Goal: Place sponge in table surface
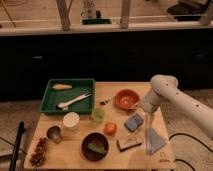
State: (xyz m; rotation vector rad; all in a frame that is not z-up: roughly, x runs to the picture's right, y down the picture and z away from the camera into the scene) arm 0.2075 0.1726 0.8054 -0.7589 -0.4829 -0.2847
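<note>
Lying on bench (66,158): sponge (134,121), flat, just below the red bowl (126,98).
Tool (154,140): pointing down near the bench's right edge, just right of the sponge.
Tool state: cannot tell.

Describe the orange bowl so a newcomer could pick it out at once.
On the table surface, look right of the green tray, toward the back. The orange bowl sits there, the gripper hanging in front, to its right; the other bowl is dark.

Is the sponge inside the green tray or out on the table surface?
Out on the table surface: the sponge lies on bare wood right of the green tray; the gripper hangs just right of it.
</note>
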